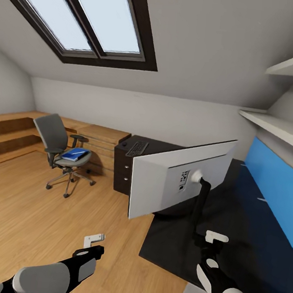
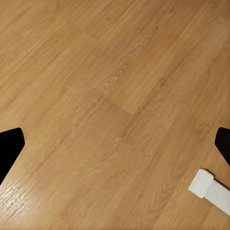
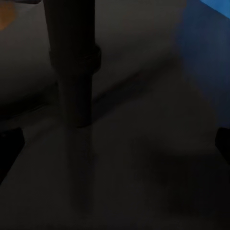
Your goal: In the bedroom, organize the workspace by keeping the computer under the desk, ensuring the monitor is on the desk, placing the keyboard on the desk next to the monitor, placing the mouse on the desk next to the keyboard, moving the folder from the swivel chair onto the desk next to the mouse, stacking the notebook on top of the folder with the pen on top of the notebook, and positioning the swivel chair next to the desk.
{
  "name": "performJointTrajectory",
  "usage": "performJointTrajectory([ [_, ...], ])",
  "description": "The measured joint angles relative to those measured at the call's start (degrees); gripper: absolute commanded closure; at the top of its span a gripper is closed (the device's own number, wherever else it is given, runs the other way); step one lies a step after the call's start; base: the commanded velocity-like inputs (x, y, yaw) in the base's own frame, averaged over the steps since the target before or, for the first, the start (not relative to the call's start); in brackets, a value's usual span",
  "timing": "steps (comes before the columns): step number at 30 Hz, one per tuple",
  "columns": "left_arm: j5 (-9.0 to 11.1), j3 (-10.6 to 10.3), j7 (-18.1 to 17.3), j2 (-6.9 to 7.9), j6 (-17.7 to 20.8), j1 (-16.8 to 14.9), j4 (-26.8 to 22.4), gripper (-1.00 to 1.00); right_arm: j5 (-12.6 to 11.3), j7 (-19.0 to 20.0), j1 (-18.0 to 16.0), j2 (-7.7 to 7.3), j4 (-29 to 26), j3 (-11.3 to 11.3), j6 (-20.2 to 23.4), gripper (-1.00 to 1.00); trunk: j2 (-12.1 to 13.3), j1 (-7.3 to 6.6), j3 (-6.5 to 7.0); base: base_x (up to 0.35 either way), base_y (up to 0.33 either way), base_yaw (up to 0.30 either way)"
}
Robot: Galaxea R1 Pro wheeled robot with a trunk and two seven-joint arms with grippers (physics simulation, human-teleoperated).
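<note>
— What does the head view give us?

— The monitor (image 1: 179,180) stands on the black desk (image 1: 246,232), its light grey back turned to the camera and its black stand running down to the glossy top. Beyond the monitor, the keyboard (image 1: 137,148) lies flat on the dark drawer cabinet. Well apart from the desk, out on the plank floor (image 1: 41,216), the grey swivel chair (image 1: 61,152) carries the blue folder (image 1: 75,154) on its seat.

— And the claws?

— The right gripper (image 1: 212,241) sits close by the foot of the monitor stand; whether it grips the stand I cannot tell. The left gripper (image 1: 94,243) hangs over the floor beside the desk's edge.

— Left wrist view?

— Bare wood planks, with the two dark fingertips (image 2: 10,146) spread wide at the edges and nothing between them — that claw is open. A small white piece (image 2: 211,189) shows at one corner, cut off; I cannot say what it is.

— Right wrist view?

— Dim. The stand's black post (image 3: 72,72) rises from the dark desk top, blue panel (image 3: 215,28) behind it. The fingertips (image 3: 9,148) show far apart at the edges, with the post away from them, so that claw looks open here.
</note>
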Motion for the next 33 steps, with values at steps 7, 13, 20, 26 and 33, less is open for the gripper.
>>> performJointTrajectory([
  [7, 0.0, -0.04, 0.03, -0.04, 0.0, 0.0, 0.0, -1.0, 0.07, 0.01, 0.0, -0.01, 0.0, 0.03, 0.0, -1.0, -2.81, 1.54, -1.26, 0.0, 0.0, 0.0],
  [13, 0.0, -0.07, 0.03, -0.05, 0.0, 0.0, 0.0, -1.0, 0.01, -0.07, 0.02, 0.02, -0.01, 0.04, -0.09, -1.0, -5.22, 2.86, -2.34, 0.0, 0.0, 0.0],
  [20, 0.0, -0.03, 0.03, 0.0, 0.0, 0.0, 0.0, -1.0, -0.05, -0.22, 0.06, 0.2, -0.05, 0.04, -0.59, -1.0, -8.03, 4.4, -3.6, 0.0, 0.0, 0.0],
  [26, 0.0, -0.02, 0.03, 0.01, 0.0, 0.0, 0.0, -1.0, 0.03, -0.27, 0.08, 0.27, -0.56, 0.1, -0.67, -1.0, -10.05, 5.5, -4.5, 0.0, 0.0, 0.0],
  [33, 0.0, -0.07, -0.01, 0.01, 0.0, 0.0, 0.0, -1.0, 0.25, -0.26, -0.02, 0.24, -1.68, 0.2, -0.34, -1.0, -10.05, 5.5, -4.5, 0.0, 0.0, 0.0],
])
